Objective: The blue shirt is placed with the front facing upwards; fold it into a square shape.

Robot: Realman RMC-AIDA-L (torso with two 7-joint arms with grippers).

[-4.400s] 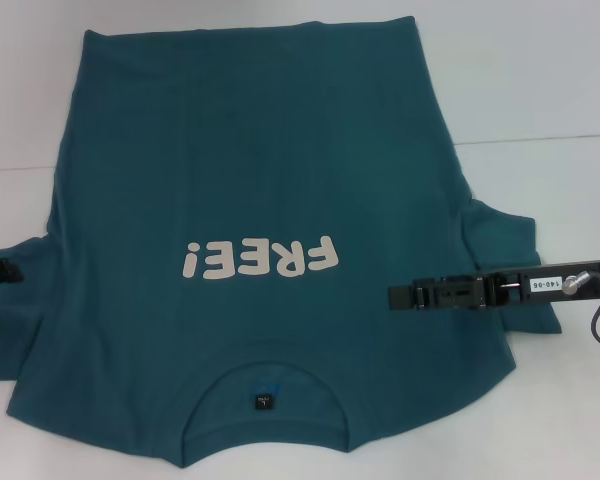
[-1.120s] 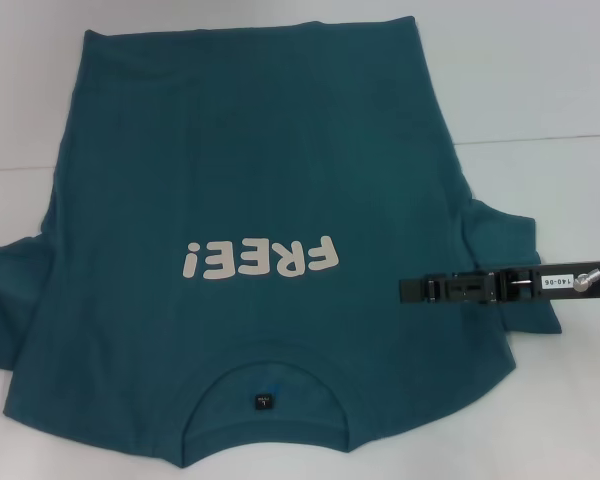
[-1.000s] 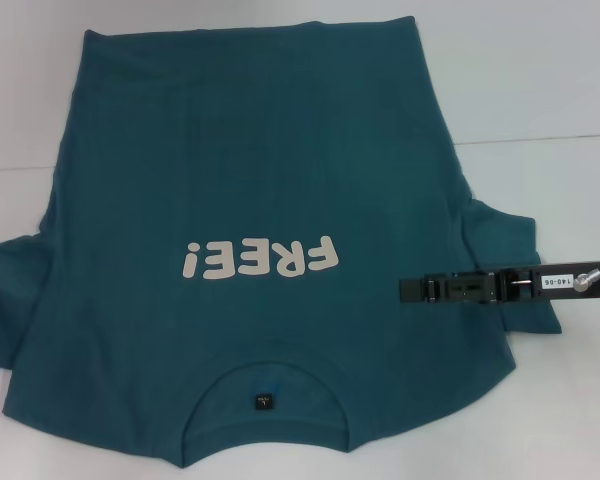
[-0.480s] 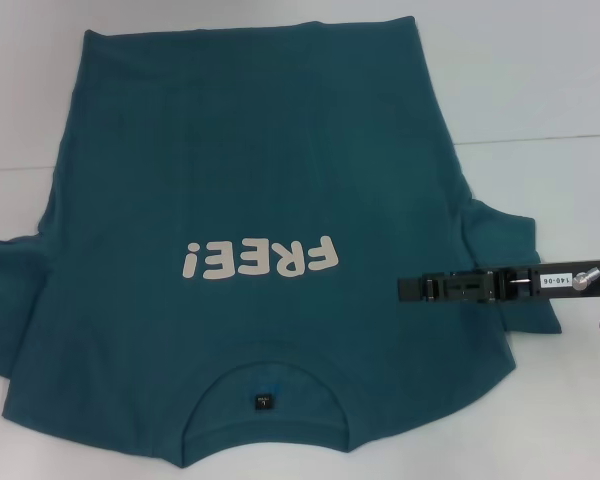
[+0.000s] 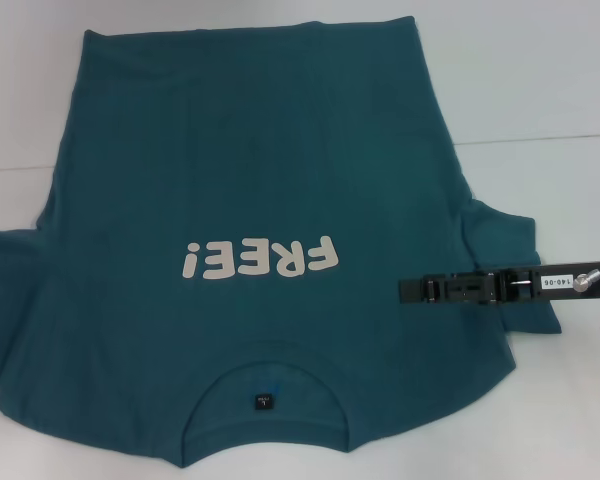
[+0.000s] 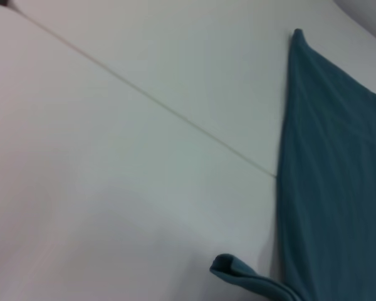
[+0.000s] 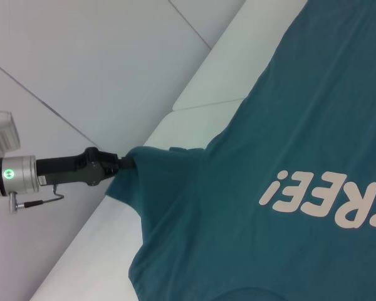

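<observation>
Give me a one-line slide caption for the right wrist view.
Left gripper pulls a sleeve of the blue shirt out sideways past the white table edge.

White work surface under even, soft light

The smooth matte white tabletop is crossed by a thin straight seam; beyond its edge in the right wrist view lies a pale grey floor marked by thin dark joint lines.

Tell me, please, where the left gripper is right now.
The right wrist view shows the left gripper beyond the table's left edge, its fingers shut on the blue shirt's sleeve.
</observation>
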